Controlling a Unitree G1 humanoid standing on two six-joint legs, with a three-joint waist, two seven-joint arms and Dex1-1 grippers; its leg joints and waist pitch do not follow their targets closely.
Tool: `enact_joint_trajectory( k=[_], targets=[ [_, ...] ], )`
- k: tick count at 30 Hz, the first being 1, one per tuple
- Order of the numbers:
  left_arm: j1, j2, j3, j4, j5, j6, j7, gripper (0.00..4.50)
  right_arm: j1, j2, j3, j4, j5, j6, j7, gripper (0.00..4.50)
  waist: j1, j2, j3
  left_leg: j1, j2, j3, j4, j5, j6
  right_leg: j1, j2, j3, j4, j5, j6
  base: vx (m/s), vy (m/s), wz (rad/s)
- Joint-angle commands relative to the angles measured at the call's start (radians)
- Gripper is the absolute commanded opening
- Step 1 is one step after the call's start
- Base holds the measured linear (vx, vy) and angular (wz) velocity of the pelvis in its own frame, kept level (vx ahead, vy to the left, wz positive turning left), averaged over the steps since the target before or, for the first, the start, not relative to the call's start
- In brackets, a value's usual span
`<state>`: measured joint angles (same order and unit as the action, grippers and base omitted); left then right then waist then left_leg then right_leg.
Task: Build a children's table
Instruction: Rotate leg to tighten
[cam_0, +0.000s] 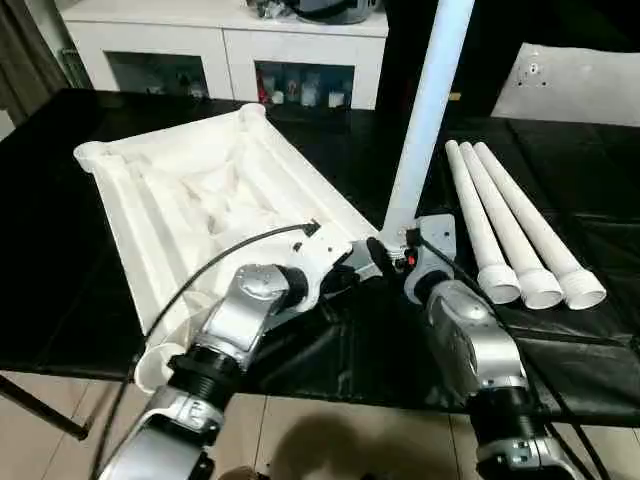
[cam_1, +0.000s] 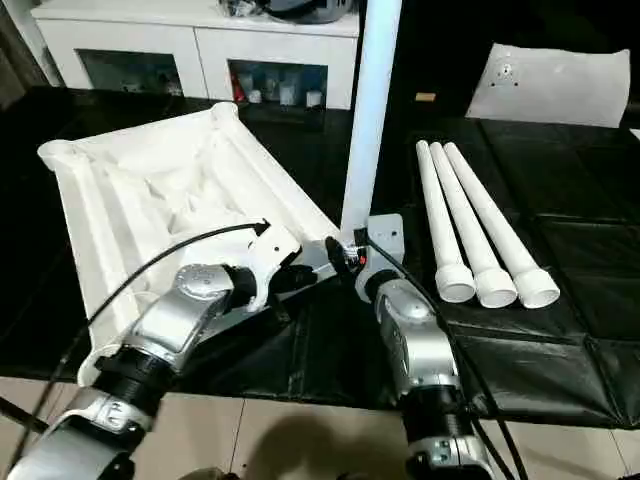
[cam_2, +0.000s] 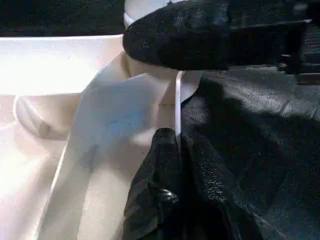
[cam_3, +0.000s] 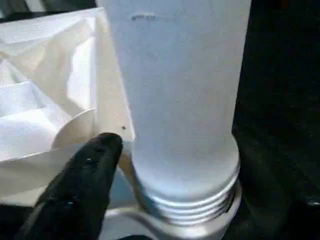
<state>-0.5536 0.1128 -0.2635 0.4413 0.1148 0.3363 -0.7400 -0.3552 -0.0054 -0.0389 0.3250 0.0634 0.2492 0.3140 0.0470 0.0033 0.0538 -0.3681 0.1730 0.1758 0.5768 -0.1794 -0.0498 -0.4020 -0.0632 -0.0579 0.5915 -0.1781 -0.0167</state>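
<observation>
White ribbed tabletop (cam_0: 200, 200), upside down at centre-left; one leg (cam_0: 425, 120) upright in its near corner socket. Left gripper (cam_0: 372, 255) clenched at the rim; right gripper (cam_0: 415, 240) spread beside the leg's base. Three spare legs (cam_0: 515, 230) lie right.

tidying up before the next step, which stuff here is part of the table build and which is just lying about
Part of the build:
- tabletop, underside up
- upright leg at its corner socket
- three spare legs lying side by side

Just lying about:
- flat white sheet
- white cabinets
</observation>
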Motion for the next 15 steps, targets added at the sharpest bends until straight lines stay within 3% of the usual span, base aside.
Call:
enact_joint_trajectory(
  k=[1, 4, 11, 12, 13, 15],
  targets=[
    [0.013, 0.025, -0.023, -0.001, 0.015, -0.024, -0.031, 0.0, 0.027, -0.003, 0.096, -0.028, 0.036, -0.002, 0.124, 4.18, 0.002, -0.008, -0.051, 0.004, 0.053, -0.019, -0.071, -0.216, 0.057, 0.045, -0.083, 0.05, -0.083, -0.276, -0.155, 0.0, 0.0, 0.0],
    [0.03, 0.087, -0.022, -0.004, 0.007, -0.061, -0.098, 0.0, 0.049, -0.076, 0.093, -0.062, 0.051, -0.022, 0.214, 4.41, -0.005, -0.011, -0.049, 0.005, 0.054, -0.019, -0.072, -0.229, 0.052, 0.045, -0.08, 0.05, -0.084, -0.293, -0.156, 0.0, 0.0, 0.0],
    [0.037, 0.206, -0.048, 0.024, -0.029, -0.184, -0.282, 0.0, 0.067, -0.24, 0.094, -0.116, 0.097, -0.041, 0.459, 4.46, -0.006, -0.011, -0.047, 0.006, 0.056, -0.019, -0.072, -0.247, 0.057, 0.045, -0.082, 0.05, -0.084, -0.319, -0.161, 0.0, 0.0, 0.0],
    [0.036, 0.214, -0.051, 0.028, -0.034, -0.197, -0.301, 0.0, 0.067, -0.257, 0.096, -0.118, 0.103, -0.042, 0.486, 4.46, -0.004, -0.009, -0.048, 0.009, 0.058, -0.018, -0.071, -0.245, 0.058, 0.044, -0.082, 0.051, -0.083, -0.305, -0.169, 0.0, 0.0, 0.0],
    [0.033, 0.24, -0.063, 0.042, -0.05, -0.276, -0.38, 0.0, 0.062, -0.31, 0.113, -0.119, 0.12, -0.043, 0.57, 4.46, -0.003, -0.01, -0.049, 0.008, 0.058, -0.019, -0.07, -0.242, 0.061, 0.045, -0.081, 0.05, -0.082, -0.288, -0.178, 0.0, 0.0, 0.0],
    [0.027, 0.251, -0.07, 0.054, -0.045, -0.287, -0.395, 0.0, 0.057, -0.327, 0.119, -0.115, 0.121, -0.044, 0.596, 4.46, -0.001, -0.011, -0.051, 0.008, 0.059, -0.016, -0.068, -0.223, 0.067, 0.045, -0.083, 0.052, -0.077, -0.25, -0.191, 0.0, 0.0, 0.0]
  ],
)
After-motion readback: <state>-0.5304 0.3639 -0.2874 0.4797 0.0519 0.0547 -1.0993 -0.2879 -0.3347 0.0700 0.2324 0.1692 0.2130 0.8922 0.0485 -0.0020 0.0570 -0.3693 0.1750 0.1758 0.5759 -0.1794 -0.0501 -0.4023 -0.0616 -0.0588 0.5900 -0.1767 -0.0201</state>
